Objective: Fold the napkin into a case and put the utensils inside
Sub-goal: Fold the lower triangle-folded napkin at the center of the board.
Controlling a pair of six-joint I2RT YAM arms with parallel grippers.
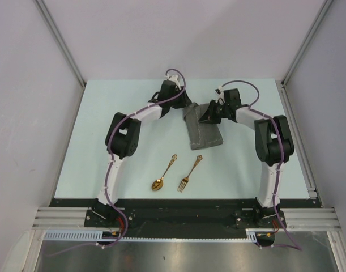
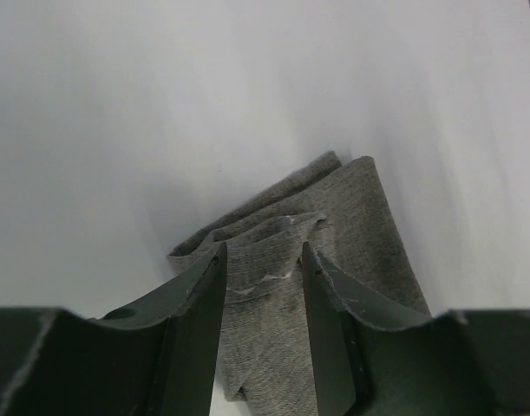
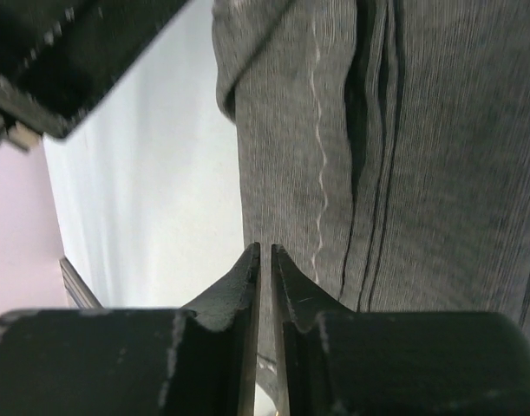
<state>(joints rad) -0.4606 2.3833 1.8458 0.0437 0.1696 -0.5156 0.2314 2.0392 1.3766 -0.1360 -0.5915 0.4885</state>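
The napkin [image 1: 204, 133] lies as a narrow dark grey folded strip at the middle back of the table. My left gripper [image 1: 187, 105] is at its far left end. In the left wrist view the left gripper [image 2: 263, 251] is open, its fingers straddling bunched folds of the napkin [image 2: 360, 225]. My right gripper [image 1: 205, 116] is above the strip's middle. In the right wrist view the right gripper [image 3: 265, 250] is nearly shut above the napkin [image 3: 438, 173]. The gold spoon [image 1: 161, 177] and gold fork [image 1: 189, 174] lie side by side nearer the front.
The pale table [image 1: 105, 141] is bounded by grey walls and aluminium posts on the left, right and back. A black rail runs along its front edge by the arm bases. Part of the left arm's gripper body [image 3: 65, 61] shows in the right wrist view.
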